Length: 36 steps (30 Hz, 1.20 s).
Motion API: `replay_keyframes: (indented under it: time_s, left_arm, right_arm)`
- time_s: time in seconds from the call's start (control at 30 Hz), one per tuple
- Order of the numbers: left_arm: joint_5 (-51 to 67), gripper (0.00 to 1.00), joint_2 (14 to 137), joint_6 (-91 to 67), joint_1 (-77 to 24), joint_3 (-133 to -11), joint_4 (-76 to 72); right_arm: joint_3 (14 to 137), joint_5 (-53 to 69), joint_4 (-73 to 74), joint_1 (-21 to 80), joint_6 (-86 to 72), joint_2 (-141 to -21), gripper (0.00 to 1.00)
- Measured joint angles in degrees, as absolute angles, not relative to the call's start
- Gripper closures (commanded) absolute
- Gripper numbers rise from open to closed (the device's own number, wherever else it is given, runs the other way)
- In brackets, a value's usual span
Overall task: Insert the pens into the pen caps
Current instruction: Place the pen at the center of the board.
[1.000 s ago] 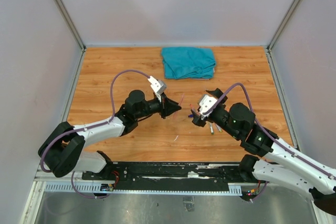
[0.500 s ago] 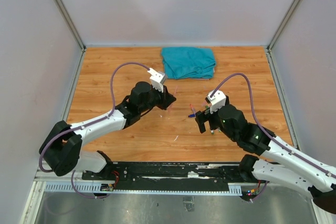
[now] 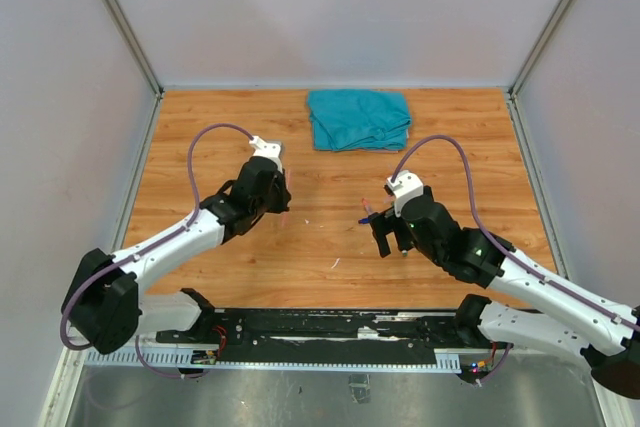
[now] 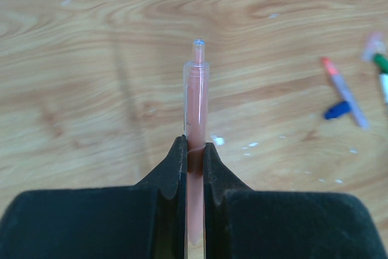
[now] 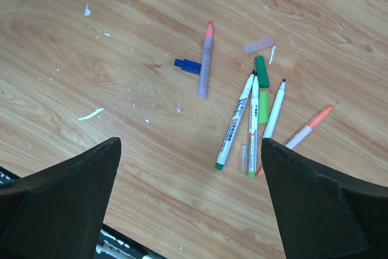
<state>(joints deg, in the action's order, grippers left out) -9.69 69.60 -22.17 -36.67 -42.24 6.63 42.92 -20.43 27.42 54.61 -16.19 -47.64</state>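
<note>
My left gripper [image 4: 194, 150] is shut on a pale pink translucent pen [image 4: 196, 98], which sticks out forward above the wooden table; from above this gripper [image 3: 282, 202] sits left of centre. My right gripper [image 5: 189, 144] hangs open and empty over a cluster of pens: a purple-barrelled pen with a red tip [image 5: 205, 59], two white pens with green ends [image 5: 235, 121], a white black-tipped pen [image 5: 274, 108] and an orange pen [image 5: 309, 127]. Loose pen caps lie among them: blue [image 5: 188, 65], green [image 5: 261, 71], pale pink [image 5: 259, 45] and clear [image 5: 242, 157].
A folded teal cloth [image 3: 360, 119] lies at the back of the wooden table [image 3: 200, 127]. Grey walls close in the table on three sides. Small white flecks [image 5: 91, 114] are scattered on the wood.
My left gripper has drawn back to the left with the pink pen, away from the right gripper. My right gripper has tipped downward over the pens, still open.
</note>
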Motion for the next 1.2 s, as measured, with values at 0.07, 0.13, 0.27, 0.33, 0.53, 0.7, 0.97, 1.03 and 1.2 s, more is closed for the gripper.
replay_keyframes:
  time_s: [0.07, 0.13, 0.27, 0.33, 0.53, 0.7, 0.97, 1.03, 1.2]
  left_arm:
    - [-12.60, 0.99, 70.59, -22.65, -34.72, -43.33, 10.96]
    - [-14.72, 0.99, 72.51, -23.05, -33.15, -44.86, 13.69]
    - [-17.56, 1.00, 76.84, -23.22, -30.70, -46.63, 16.91]
    - [-19.29, 1.00, 79.61, -23.11, -29.71, -47.55, 18.90]
    - [-21.87, 0.99, 86.89, -21.43, -27.11, -50.48, 21.52]
    - [-21.50, 0.99, 89.80, -20.12, -23.42, -51.46, 21.61]
    - [-19.86, 0.99, 94.21, -18.13, -20.62, -53.28, 21.56]
    - [-19.33, 0.99, 94.94, -17.72, -20.29, -53.36, 21.52]
    - [-17.04, 0.96, 95.98, -16.60, -19.99, -53.91, 20.84]
  right_arm:
    - [42.89, -20.43, 27.51, 54.61, -16.23, -47.51, 0.01]
    - [42.78, -20.38, 27.49, 54.61, -16.32, -47.11, 0.02]
    - [42.37, -18.65, 27.31, 54.61, -16.27, -46.00, 0.01]
    - [42.11, -17.02, 27.09, 54.61, -16.12, -45.58, 0.01]
    - [40.71, -12.56, 26.74, 54.61, -15.33, -44.42, 0.01]
    - [40.21, -8.67, 25.91, 54.61, -15.09, -44.36, 0.01]
    - [39.79, -5.10, 24.88, 54.61, -14.98, -44.88, 0.01]
    - [39.77, -4.69, 24.69, 54.61, -14.98, -45.08, 0.01]
    - [39.57, -4.21, 24.34, 54.61, -14.96, -45.78, 0.02]
